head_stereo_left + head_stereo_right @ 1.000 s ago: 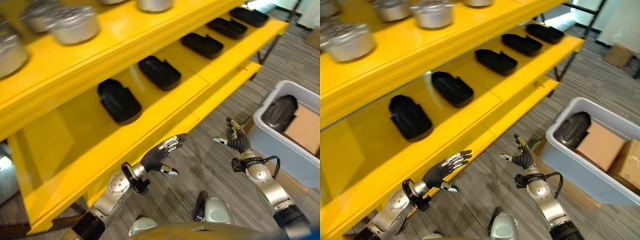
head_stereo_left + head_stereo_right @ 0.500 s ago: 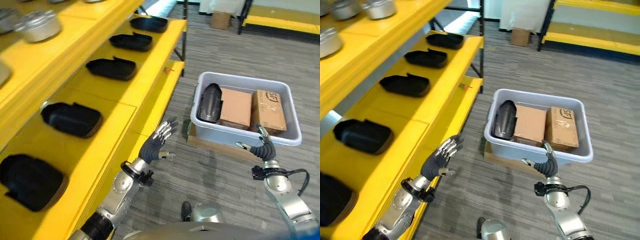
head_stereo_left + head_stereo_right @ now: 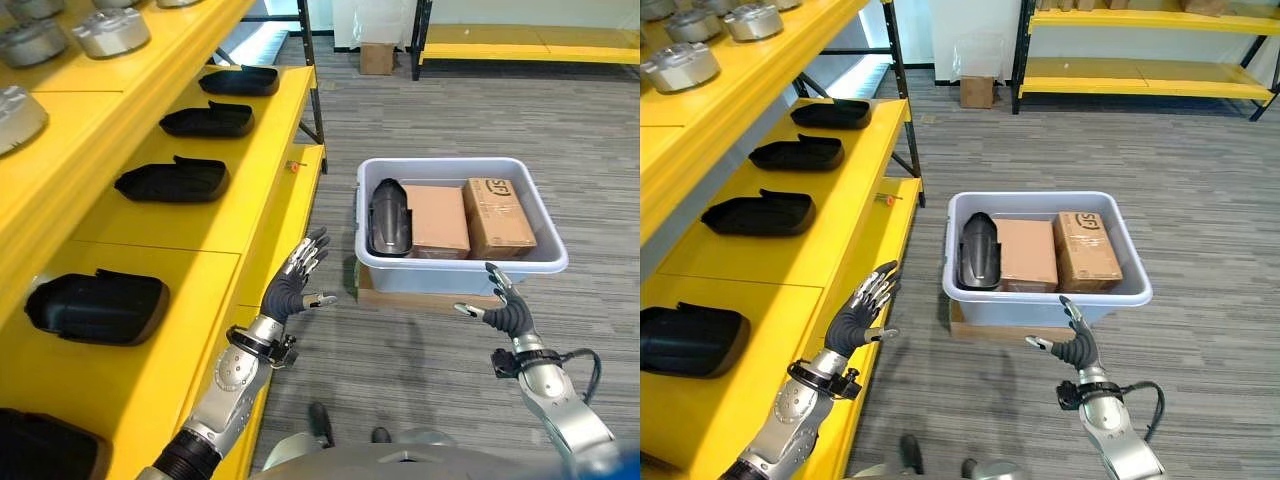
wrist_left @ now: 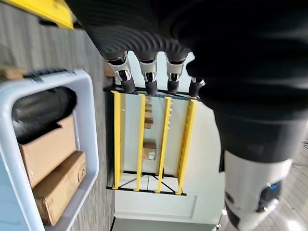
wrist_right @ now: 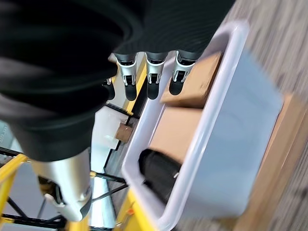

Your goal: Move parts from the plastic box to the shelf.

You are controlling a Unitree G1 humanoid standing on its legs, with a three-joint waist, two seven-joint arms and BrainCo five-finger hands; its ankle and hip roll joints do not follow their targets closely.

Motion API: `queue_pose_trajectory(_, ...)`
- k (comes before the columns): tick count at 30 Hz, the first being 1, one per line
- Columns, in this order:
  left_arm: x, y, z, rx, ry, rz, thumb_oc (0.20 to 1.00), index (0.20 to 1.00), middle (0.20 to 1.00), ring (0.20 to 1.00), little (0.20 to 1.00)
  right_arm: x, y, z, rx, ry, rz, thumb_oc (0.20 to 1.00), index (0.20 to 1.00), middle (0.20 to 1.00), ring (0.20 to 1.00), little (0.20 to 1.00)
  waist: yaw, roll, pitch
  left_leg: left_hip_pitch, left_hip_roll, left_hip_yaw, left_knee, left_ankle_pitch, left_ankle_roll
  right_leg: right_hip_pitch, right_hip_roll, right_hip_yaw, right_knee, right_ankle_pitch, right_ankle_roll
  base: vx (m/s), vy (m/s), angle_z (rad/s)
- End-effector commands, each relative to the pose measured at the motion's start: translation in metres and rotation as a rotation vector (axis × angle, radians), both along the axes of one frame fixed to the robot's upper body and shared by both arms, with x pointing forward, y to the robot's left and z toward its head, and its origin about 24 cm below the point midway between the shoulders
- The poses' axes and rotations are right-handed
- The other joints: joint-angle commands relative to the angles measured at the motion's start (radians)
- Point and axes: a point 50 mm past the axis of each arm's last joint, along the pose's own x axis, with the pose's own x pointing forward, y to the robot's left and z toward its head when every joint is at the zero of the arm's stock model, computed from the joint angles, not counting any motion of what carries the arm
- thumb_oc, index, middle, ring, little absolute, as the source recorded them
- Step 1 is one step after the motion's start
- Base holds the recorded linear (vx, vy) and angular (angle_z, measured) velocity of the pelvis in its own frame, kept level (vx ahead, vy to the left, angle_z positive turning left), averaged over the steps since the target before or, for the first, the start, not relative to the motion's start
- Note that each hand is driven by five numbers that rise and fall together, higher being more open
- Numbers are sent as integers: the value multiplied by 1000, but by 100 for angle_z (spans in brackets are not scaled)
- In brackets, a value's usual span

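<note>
Both the left hand (image 3: pixel 297 283) and right hand (image 3: pixel 503 311) hang empty with fingers spread, apparently readying a two-handed reach, since the black part (image 3: pixel 387 216) lies in the plastic box (image 3: pixel 458 272) just beyond them, the shelf (image 3: pixel 190 225) beside the left.

A warehouse or stockroom: yellow shelving (image 3: pixel 250 180) on the left holding black parts (image 3: pixel 172 181), more racks (image 3: pixel 1140 70) far.

You see one black part (image 3: pixel 388 217) lying lengthwise in the grey plastic box (image 3: pixel 540 262); five more (image 3: pixel 172 182) rest on the yellow shelf (image 3: pixel 262 185).
</note>
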Motion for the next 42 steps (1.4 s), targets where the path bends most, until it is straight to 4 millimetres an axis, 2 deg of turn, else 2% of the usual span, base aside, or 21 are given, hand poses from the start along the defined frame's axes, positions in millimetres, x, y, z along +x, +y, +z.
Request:
queue_pose_trajectory(1,5,3,17,3,-113,17,1000,1000,1000,1000,1000,12,3,26,17,-132,28,1000,1000,1000,1000,1000,11,-37,1,-16,-17,-18,-15,-28,-21,-34,-21,-68,-36,122,54,119,123,-32)
queue_pose_trajectory(7,10,2,18,42,-135,40,1000,1000,1000,1000,1000,18,14,26,32,-132,76,1000,1000,1000,1000,1000,22,-41,-20,24,-20,-11,-66,-38,-9,-56,-4,-109,18,88,54,53,93,-3)
queue_pose_trajectory(9,12,3,17,40,-126,46,1000,1000,1000,1000,1000,22,20,28,51,-145,84,1000,1000,1000,1000,1000,32,-43,-13,28,-14,9,-66,-45,1,-94,0,-151,138,79,63,1,64,-6)
queue_pose_trajectory(11,12,4,17,64,-128,47,1000,1000,1000,1000,1000,26,26,30,67,-153,97,1000,1000,1000,1000,1000,41,-42,3,33,-6,27,-66,-48,13,-171,-6,-185,313,111,94,-47,18,-15)
queue_pose_trajectory(13,12,5,17,85,-126,52,1000,1000,1000,1000,1000,28,32,31,75,-152,111,1000,1000,1000,1000,1000,54,-40,25,49,5,32,-66,-50,20,-242,-54,-222,450,154,135,-23,-45,-39)
queue_pose_trajectory(14,12,6,17,88,-119,60,1000,1000,1000,1000,1000,31,36,28,83,-148,121,1000,1000,1000,1000,1000,69,-37,36,65,21,44,-66,-48,16,-241,-136,-249,433,169,150,55,-141,-39)
queue_pose_trajectory(16,12,7,16,92,-109,61,1000,1000,1000,1000,1000,32,39,26,94,-149,122,1000,1000,1000,1000,1000,79,-40,43,85,37,50,-63,-50,7,-207,-203,-258,327,206,159,84,-182,-20)
queue_pose_trajectory(17,12,7,16,92,-109,61,1000,1000,1000,1000,1000,32,39,26,94,-149,122,1000,1000,1000,1000,1000,79,-40,43,85,37,50,-63,-50,7,-207,-203,-258,327,206,159,122,-445,-34)
queue_pose_trajectory(18,12,9,17,113,-103,62,1000,1000,1000,1000,1000,31,40,24,118,-160,111,1000,1000,1000,1000,1000,81,-48,39,105,58,40,-64,-58,-8,-180,-289,-224,125,315,189,97,-380,-22)
queue_pose_trajectory(19,11,9,17,115,-103,63,1000,1000,1000,1000,1000,31,41,24,120,-161,111,1000,1000,1000,1000,1000,80,-50,40,109,60,40,-64,-60,-9,-177,-297,-223,108,332,194,160,-579,6)
queue_pose_trajectory(20,10,12,15,133,-104,77,1000,1000,1000,1000,1000,31,44,25,141,-178,109,1000,1000,1000,1000,1000,83,-58,38,127,74,47,-66,-79,-18,-189,-349,-210,40,420,228,117,-360,19)
queue_pose_trajectory(21,8,14,13,140,-101,93,1000,1000,1000,1000,1000,32,47,26,154,-193,113,1000,1000,1000,1000,1000,84,-60,40,140,88,53,-66,-93,-24,-200,-372,-201,18,459,246,136,-417,-4)
queue_pose_trajectory(22,6,16,13,139,-100,101,1000,1000,1000,1000,1000,32,49,27,160,-200,117,1000,1000,1000,1000,1000,85,-60,40,145,97,56,-66,-97,-28,-202,-378,-200,9,461,251,135,-367,-20)
queue_pose_trajectory(25,2,19,9,130,-90,119,1000,1000,1000,1000,1000,30,51,31,170,-208,121,1000,1000,1000,1000,1000,86,-52,24,142,137,54,-66,-85,-55,-153,-354,-218,-40,385,247,163,-383,-7)
queue_pose_trajectory(27,-2,21,9,98,-77,136,1000,1000,1000,1000,1000,27,49,32,158,-216,118,1000,1000,1000,1000,1000,91,-49,12,128,164,39,-66,-57,-76,-108,-308,-229,-56,302,228,177,-457,35)
queue_pose_trajectory(28,-5,22,12,85,-93,171,1000,1000,1000,1000,1000,27,44,35,129,-227,117,1000,1000,1000,1000,1000,98,-47,6,120,187,31,-66,-38,-98,-96,-283,-244,-48,250,207,132,-404,52)
queue_pose_trajectory(30,-4,21,15,44,-99,186,1000,1000,1000,1000,1000,30,39,37,95,-230,115,1000,1000,1000,1000,1000,101,-41,7,107,229,10,-62,-10,-128,-95,-250,-250,-23,197,171,96,-421,14)
queue_pose_trajectory(34,-1,22,17,21,-106,210,1000,1000,1000,1000,1000,38,31,37,34,-237,107,1000,1000,1000,1000,1000,98,-34,25,93,301,14,-32,26,-143,-102,-214,-268,46,134,115,77,-325,-15)
queue_pose_trajectory(36,1,24,15,5,-94,239,1000,1000,1000,1000,1000,37,25,36,13,-232,87,1000,1000,1000,1000,1000,89,-30,32,74,328,20,7,72,-149,-102,-191,-279,78,106,86,121,-320,-5)
queue_pose_trajectory(38,3,25,13,-20,-75,237,1000,1000,1000,1000,1000,34,19,35,-3,-232,60,1000,1000,1000,1000,1000,75,-29,35,58,340,62,46,97,-152,-96,-179,-298,87,94,71,110,-229,14)
queue_pose_trajectory(42,9,17,10,-18,-68,187,1000,1000,1000,1000,1000,23,1,30,7,-210,-15,1000,1000,1000,1000,1000,12,-25,37,26,381,265,131,156,-202,-54,-166,-390,74,70,59,80,-204,56)
